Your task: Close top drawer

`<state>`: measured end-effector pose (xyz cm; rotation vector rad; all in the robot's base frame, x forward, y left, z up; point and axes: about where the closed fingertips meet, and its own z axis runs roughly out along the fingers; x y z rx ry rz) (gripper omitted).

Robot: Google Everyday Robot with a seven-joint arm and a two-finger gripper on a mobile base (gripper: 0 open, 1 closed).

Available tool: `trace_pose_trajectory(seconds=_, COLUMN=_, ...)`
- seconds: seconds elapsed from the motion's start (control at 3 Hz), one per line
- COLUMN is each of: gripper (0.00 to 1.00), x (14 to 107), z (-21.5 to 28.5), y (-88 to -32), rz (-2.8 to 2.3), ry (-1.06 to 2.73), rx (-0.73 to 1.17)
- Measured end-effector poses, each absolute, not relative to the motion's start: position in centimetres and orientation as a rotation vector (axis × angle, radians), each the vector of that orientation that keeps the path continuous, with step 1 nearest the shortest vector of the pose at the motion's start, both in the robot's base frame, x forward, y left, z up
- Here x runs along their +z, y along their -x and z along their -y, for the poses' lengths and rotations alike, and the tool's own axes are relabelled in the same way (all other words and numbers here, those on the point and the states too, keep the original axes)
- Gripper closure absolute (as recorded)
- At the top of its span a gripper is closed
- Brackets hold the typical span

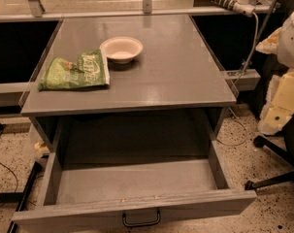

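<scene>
The top drawer (137, 183) is pulled far out of the grey cabinet toward the camera. Its plain grey box looks empty apart from a few small specks near the front. Its flat front (78, 216) runs along the bottom of the view, with the small black bail handle (141, 219) at its middle. The two lower drawer fronts are hidden below it. My right gripper is in view. The blurred white shape (292, 30) at the right edge is that gripper, open.
On the cabinet's grey top (175, 67) lie a green snack bag (76, 72) and a white bowl (121, 49). A black chair base (275, 164) stands on the speckled floor at the right. Cables hang at the back right.
</scene>
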<state>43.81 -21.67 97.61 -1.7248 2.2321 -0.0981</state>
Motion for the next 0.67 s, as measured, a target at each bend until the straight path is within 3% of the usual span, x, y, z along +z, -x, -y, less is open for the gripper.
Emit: trace_pose_trajectory(seconds=0.67, gripper=0.0, x=97.0, z=21.0, y=-41.1, rz=-2.17, ry=1.738, rx=-0.102)
